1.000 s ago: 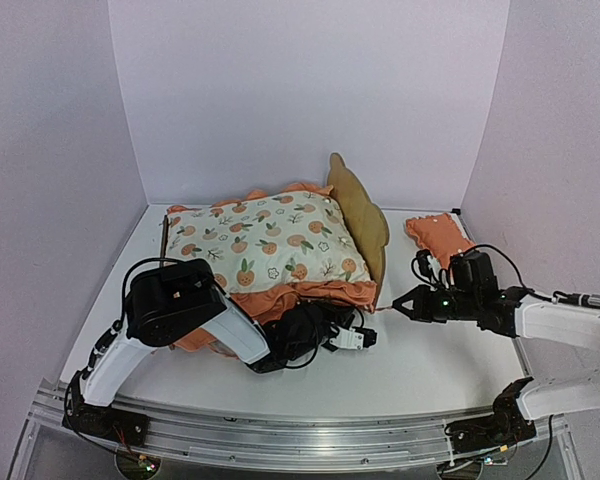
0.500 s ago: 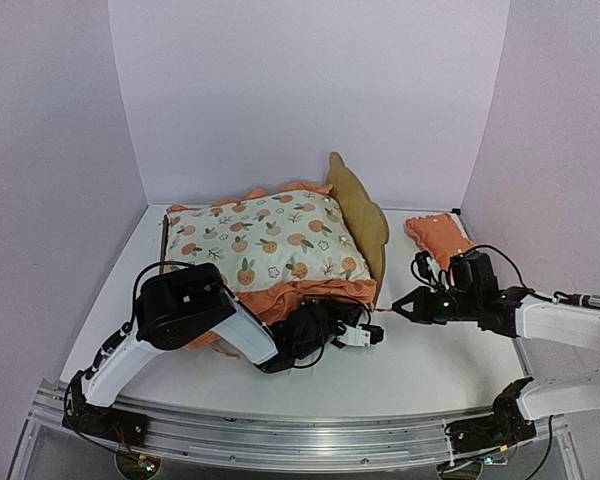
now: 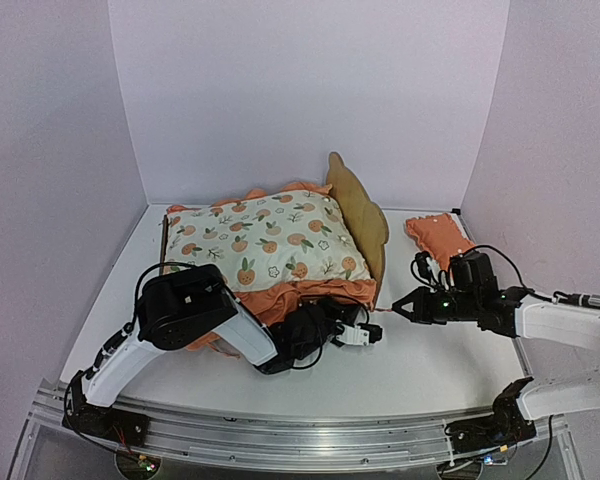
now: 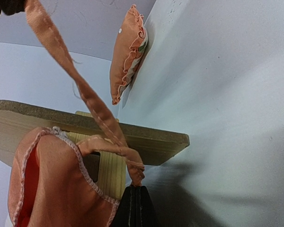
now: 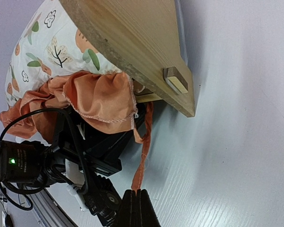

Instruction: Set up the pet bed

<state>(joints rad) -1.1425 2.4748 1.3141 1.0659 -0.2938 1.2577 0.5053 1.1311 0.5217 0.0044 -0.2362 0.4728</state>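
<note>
- White table [image 3: 430, 370], top view: pet bed [image 3: 360, 212] sits centre-left under its mattress pad [image 3: 265, 240]. The left gripper [image 3: 378, 333] and right gripper [image 3: 396, 303] meet at its near headboard corner.
- Left wrist: tips pinched on the tie ribbon [image 4: 59, 49]. Judgement: hold it taut.
- Right wrist: likewise clamped on ribbon. Cross the ends close to the wood.

White tabletop [image 3: 420, 370] within plain lilac walls [image 3: 300, 90], soft even light.

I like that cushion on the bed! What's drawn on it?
The cushion: oranges and leaves on cream; top camera.
</note>
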